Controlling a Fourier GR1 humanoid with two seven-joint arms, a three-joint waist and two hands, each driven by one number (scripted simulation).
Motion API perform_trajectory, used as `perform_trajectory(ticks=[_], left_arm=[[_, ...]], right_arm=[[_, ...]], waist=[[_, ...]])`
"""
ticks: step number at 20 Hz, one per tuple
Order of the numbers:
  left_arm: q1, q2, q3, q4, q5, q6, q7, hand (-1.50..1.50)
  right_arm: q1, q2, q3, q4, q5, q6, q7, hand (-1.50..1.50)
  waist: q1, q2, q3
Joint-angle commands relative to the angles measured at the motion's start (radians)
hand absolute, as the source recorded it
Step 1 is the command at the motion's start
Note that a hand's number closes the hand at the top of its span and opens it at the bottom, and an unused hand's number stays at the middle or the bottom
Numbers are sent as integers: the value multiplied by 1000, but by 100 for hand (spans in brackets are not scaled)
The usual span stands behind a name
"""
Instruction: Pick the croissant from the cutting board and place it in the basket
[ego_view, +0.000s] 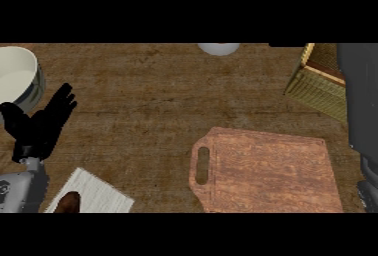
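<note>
The wooden cutting board (266, 172) lies at the lower right, and no croissant shows on it. The woven basket (319, 85) stands at the upper right, cut by my grey right forearm (358, 95), which runs up the right edge beside it. A dark sliver at the top edge left of the basket looks like part of my right hand (288, 44); most of it is out of view, and the croissant shows nowhere. My left hand (40, 125) rests open at the left, fingers up, holding nothing.
A white bowl (16, 75) sits at the far left, close above my left hand. A white round object (218, 48) is cut by the top edge. A white cloth (92, 192) with a brown item (69, 202) lies at the lower left.
</note>
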Motion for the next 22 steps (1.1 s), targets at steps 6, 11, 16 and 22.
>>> perform_trajectory(ticks=[6,11,16,22], left_arm=[[29,-8,-2,29,-36,-5,-73,0],[-24,7,12,-24,-1,-11,52,0],[-1,4,14,-6,-14,-21,-15,0],[26,-36,-12,-52,-48,18,16,0]], right_arm=[[146,-125,-87,-29,-63,13,-138,150],[222,-141,-177,107,-133,-138,-320,150],[230,-149,-202,166,-2,-316,-233,150],[226,-172,-241,338,-111,-327,-372,-150]], waist=[[-3,-1,0],[3,2,0],[11,6,0],[10,2,0]])
